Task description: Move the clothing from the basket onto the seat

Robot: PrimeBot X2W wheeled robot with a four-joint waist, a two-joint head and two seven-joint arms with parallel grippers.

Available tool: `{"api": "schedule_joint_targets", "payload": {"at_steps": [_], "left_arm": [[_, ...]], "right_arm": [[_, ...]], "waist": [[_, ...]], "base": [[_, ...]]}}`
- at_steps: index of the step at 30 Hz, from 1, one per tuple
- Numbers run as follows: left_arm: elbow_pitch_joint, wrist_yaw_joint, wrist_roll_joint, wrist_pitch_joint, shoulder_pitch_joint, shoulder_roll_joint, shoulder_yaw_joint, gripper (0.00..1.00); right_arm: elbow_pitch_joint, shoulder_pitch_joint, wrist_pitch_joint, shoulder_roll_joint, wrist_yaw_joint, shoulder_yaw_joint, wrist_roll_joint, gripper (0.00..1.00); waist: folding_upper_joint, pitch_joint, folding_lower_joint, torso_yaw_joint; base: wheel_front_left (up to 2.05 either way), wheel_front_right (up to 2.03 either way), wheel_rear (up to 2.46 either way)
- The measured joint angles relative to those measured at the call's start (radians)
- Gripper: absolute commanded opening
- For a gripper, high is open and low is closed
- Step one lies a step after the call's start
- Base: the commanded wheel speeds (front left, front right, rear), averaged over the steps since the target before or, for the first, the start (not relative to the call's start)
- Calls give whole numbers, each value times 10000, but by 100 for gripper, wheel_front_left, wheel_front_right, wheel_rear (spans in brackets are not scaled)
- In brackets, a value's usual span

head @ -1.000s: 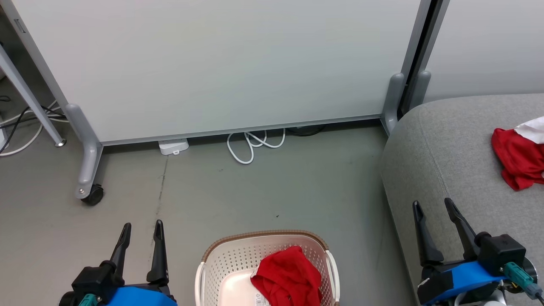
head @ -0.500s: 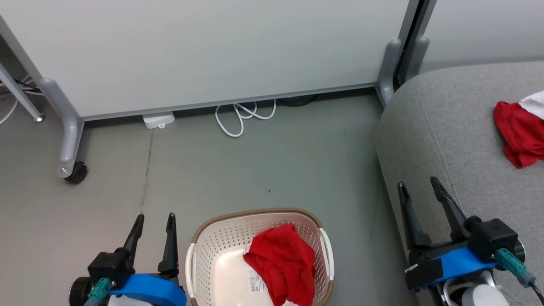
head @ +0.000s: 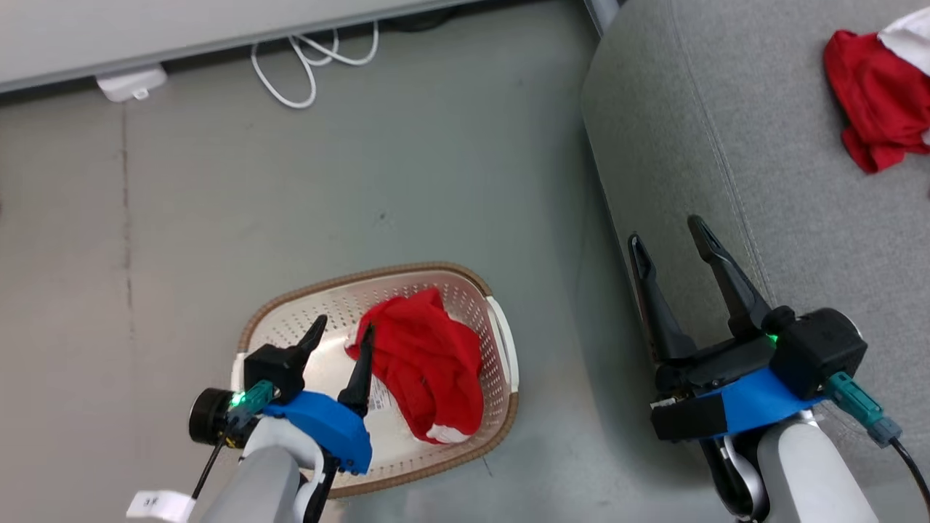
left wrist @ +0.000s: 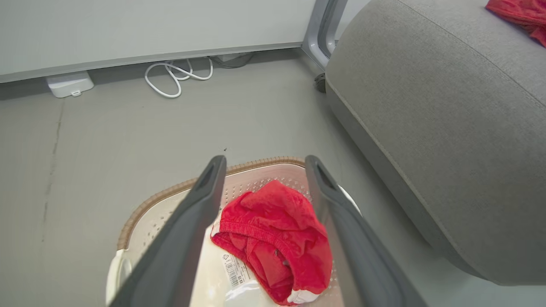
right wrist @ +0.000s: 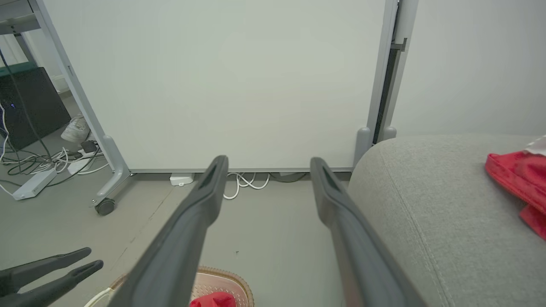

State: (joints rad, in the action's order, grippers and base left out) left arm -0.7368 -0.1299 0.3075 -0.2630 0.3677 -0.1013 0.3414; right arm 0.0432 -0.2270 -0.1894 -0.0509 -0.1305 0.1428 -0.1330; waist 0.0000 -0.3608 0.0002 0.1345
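Floor (head: 218, 181) basket (head: 503, 341) holds clothing (head: 425, 363), seemingly beneath left hand (head: 344, 325).

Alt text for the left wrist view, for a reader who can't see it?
The left gripper, open, points down at a crumpled red garment in the cream basket on the grey floor. The grey seat rises to the right, a second red garment on its far edge.
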Motion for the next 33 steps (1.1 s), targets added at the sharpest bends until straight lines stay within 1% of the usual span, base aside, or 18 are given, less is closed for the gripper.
{"api": "schedule_joint_targets", "payload": {"at_steps": [4, 8, 12, 19, 24, 30, 33], "left_arm": [[-945, 0, 221, 84, 956, -4, 677, 100], [-1942, 0, 462, 568, 1800, -15, 1158, 100], [-2765, 0, 1195, 1407, 2448, 107, 1229, 100], [-3361, 0, 1616, 1747, 3475, 182, 1582, 100], [-3875, 4, 1776, 1793, 4104, 159, 1553, 100], [-4420, 192, 2268, 1979, 4665, 242, 1183, 100], [-4702, 414, 2393, 2240, 4863, 301, 1103, 100]], "right_arm": [[-188, -286, -100, 0, 0, 174, -15, 100], [-318, -467, -245, 0, 0, 357, -144, 100], [-370, -634, -414, 0, 0, 481, -267, 100], [-330, -755, -598, -2, 0, 566, -376, 100], [-299, -846, -679, 0, 0, 759, -604, 100], [-192, -931, -706, 0, 0, 936, -867, 100], [-263, -997, -717, 0, 0, 999, -980, 100]], "waist": [[0, -907, 0, 372], [0, -1783, 1, 733], [0, -2567, 1, 1075], [-1, -3623, 0, 1651], [-1, -4114, 0, 2021], [-1, -4499, -1, 2320], [0, -4609, -1, 2429]], "base": [[0, 0, 0], [0, 0, 0], [0, 0, 0], [0, 0, 0], [0, 0, 0], [0, 0, 0], [0, 0, 0]]}}
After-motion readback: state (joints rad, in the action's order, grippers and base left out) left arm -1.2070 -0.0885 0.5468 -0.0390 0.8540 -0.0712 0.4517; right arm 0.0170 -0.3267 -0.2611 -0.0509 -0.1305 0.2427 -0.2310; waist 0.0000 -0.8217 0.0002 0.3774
